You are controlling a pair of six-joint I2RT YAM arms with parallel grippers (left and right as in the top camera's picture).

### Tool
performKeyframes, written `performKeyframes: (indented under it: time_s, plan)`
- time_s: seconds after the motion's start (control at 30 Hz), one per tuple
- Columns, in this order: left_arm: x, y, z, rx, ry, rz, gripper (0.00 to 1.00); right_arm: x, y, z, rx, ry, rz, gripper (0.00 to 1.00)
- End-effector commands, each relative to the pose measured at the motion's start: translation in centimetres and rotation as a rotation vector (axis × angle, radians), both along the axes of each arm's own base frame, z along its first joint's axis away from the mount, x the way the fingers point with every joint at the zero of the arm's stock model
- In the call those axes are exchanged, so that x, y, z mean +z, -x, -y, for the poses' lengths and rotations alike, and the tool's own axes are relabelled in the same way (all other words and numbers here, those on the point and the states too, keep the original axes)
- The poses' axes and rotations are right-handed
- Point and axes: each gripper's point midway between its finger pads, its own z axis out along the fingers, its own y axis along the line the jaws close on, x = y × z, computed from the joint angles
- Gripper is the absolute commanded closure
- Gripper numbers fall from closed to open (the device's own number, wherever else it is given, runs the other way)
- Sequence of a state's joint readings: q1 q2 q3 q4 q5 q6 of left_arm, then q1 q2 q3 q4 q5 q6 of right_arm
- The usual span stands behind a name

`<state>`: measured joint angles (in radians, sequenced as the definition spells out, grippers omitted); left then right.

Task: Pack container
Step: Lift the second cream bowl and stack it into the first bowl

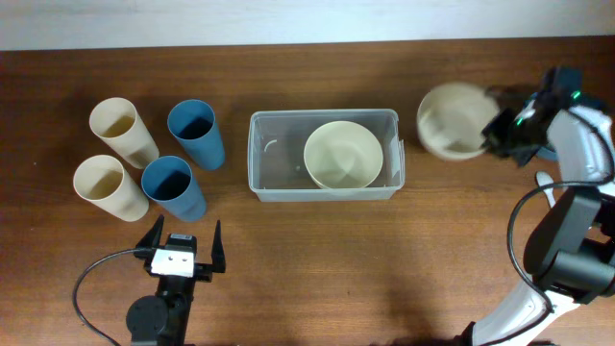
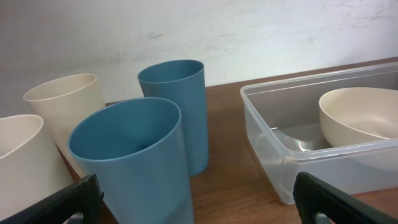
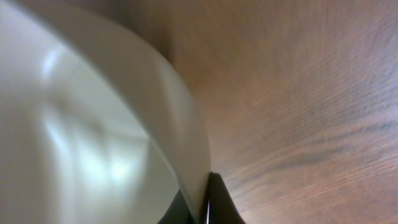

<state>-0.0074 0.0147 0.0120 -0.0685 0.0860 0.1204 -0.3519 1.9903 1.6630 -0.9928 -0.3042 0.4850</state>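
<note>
- Your right jaws are clenched on the rim of the loose cream bowl. In the right wrist view its thin wall runs down between the two dark fingertips at the bottom edge of the frame.
- From overhead, that bowl sits at the upper right of the frame, to the right of the container and apart from it. Its base is off the desk.
- The container lies at the centre of the frame. A second cream bowl already rests in its right half, and its left half is bare.
- The step in hand looks like the pick: the grip is made and the carry has just begun.
- The next move calls for raising the bowl clear of the container's rim and bringing it leftward across the frame. Then lower it into the bare half or nest it in the bowl already there.
- With a pinch on one side of the rim only, the bowl may tip, so go gently.
- Your right arm comes up from the lower right corner, with its wrist turned leftward onto the bowl's right edge.
- Your left jaws are released wide at the lower left of the frame. They point up toward the four cups and touch nothing.
</note>
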Motion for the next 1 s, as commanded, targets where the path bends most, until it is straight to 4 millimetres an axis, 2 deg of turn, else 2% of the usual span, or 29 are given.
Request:
performKeyframes:
  time_s: [0.0,0.1,0.2,0.27,0.33,0.5,0.7,0.8,0.97]
  plan:
    - [-0.2,0.0,0.0,-0.001,-0.017,-0.001,0.00,8.0,-2.1,0.1,0.047,0.065,0.169,0.96]
    - [-0.2,0.0,0.0,-0.001,-0.017,-0.001,0.00,11.8,-2.8,-2.0,0.121,0.005,0.248,0.96]
    - [-0.2,0.0,0.0,-0.001,-0.017,-0.001,0.00,15.0,-2.8,-5.2,0.197,-0.101,0.312,0.96]
    - [-0.2,0.0,0.0,-0.001,-0.017,-0.001,0.00,17.0,-2.2,-7.9,0.276,-0.177,0.342,0.96]
    - [-0.1,0.0,0.0,-0.001,-0.017,-0.001,0.00,17.8,-0.7,-10.7,0.354,-0.207,0.304,0.96]
    - [-0.2,0.0,0.0,-0.001,-0.017,-0.001,0.00,16.2,1.5,-15.1,0.506,-0.178,0.200,0.96]
    - [-0.2,0.0,0.0,-0.001,-0.017,-0.001,0.00,14.6,2.3,-19.8,0.632,-0.071,0.133,0.96]
    - [-0.2,0.0,0.0,-0.001,-0.017,-0.001,0.00,13.7,2.8,-21.5,0.676,-0.040,0.096,0.96]
    - [-0.2,0.0,0.0,-0.001,-0.017,-0.001,0.00,10.6,2.7,-22.0,0.704,0.043,0.002,0.96]
